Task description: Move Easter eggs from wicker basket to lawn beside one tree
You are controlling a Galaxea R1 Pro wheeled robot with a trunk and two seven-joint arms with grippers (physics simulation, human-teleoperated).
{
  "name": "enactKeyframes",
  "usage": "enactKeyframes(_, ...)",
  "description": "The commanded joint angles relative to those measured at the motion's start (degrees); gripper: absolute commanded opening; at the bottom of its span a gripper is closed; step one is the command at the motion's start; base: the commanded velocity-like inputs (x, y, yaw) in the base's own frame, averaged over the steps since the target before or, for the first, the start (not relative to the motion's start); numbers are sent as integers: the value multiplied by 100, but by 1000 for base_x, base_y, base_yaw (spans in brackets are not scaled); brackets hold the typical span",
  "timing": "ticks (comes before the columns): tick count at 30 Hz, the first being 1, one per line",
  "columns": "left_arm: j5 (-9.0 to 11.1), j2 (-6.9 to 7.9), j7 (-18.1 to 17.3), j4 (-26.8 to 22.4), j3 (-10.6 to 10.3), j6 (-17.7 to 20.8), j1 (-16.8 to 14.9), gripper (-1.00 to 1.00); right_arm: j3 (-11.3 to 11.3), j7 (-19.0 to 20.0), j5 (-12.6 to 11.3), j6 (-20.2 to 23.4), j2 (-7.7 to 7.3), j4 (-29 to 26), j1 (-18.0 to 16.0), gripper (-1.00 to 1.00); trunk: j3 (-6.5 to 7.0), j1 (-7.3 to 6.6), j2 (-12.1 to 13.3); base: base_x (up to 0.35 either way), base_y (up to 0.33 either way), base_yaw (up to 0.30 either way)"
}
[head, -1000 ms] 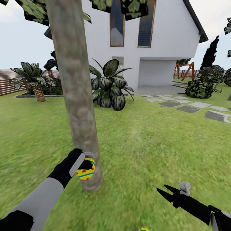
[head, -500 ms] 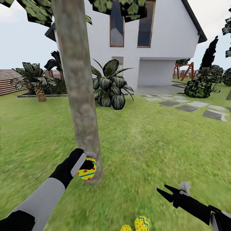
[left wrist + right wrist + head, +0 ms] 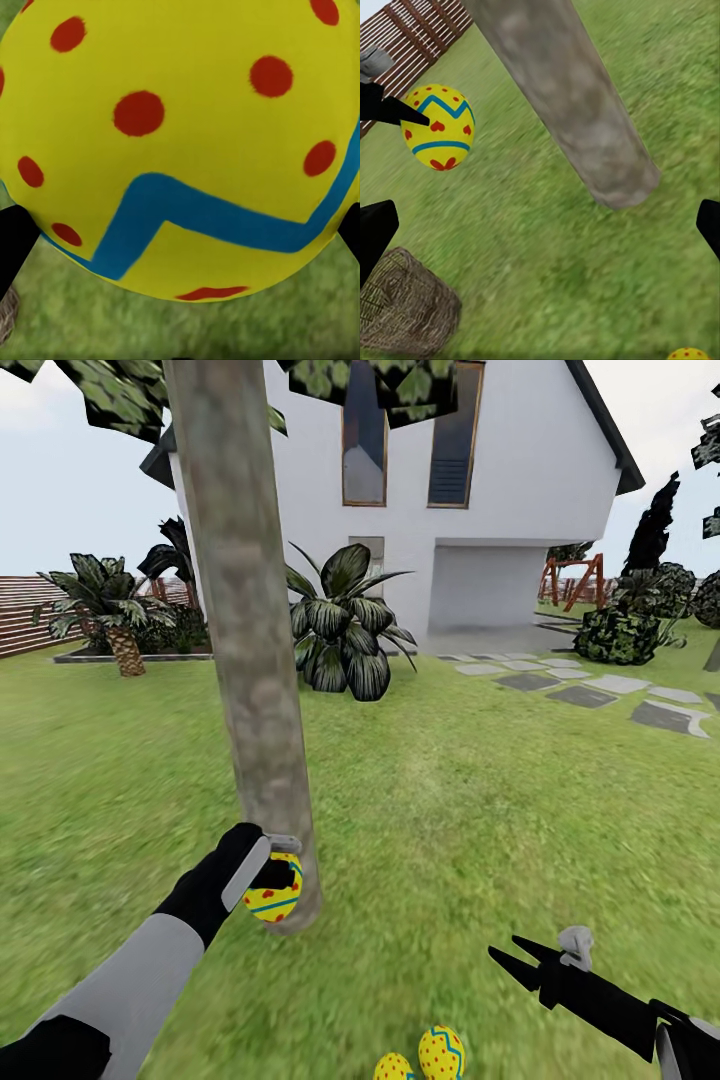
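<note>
The left gripper (image 3: 272, 865) is clamped on one Easter egg (image 3: 272, 897), holding it above the lawn (image 3: 480, 800) right at the foot of the tree (image 3: 245, 650). The right gripper (image 3: 510, 958) hangs over the grass with its fingers spread wide and nothing between them. Two more eggs (image 3: 441, 1053) lie side by side on the grass, near the trunk. The wicker basket (image 3: 405, 311) stands on the lawn close by.
</note>
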Motion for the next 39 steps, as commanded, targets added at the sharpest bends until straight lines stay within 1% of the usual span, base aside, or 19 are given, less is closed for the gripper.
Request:
enactKeyframes(1, 54, 2, 51, 7, -13, 13, -5, -100, -11, 31, 18, 47, 2, -5, -6, 100, -25, 23, -46, 0, 0, 0)
enactKeyframes(2, 56, -8, 49, 107, -13, 13, -7, -100, -12, 33, 18, 47, 2, -5, -6, 100, -43, 45, -86, 0, 0, 0)
enactKeyframes(3, 56, -48, 48, 220, -13, 13, -9, -100, -11, 33, 18, 47, 2, -5, -6, 100, -61, 67, -126, 0, 0, 0)
enactKeyframes(6, 54, -227, 54, 633, -19, 13, -18, -100, -12, 35, 18, 47, 2, -5, -6, 100, -115, 133, -246, 0, 0, 0)
enactKeyframes(9, 53, -275, 24, 816, -21, 13, -40, -100, -13, 32, 18, 47, -3, -5, -6, 100, -169, 198, -367, 0, 0, 0)
enactKeyframes(15, 53, -289, -140, 1025, -22, 13, -75, -100, -13, 30, 18, 47, 1, -5, -6, 100, -276, 330, -607, 0, 0, 0)
enactKeyframes(39, 36, -294, -148, 1004, -30, 13, -84, -100, -13, 36, 18, 47, 2, 1, -6, 100, -707, 857, -1570, 0, 0, 0)
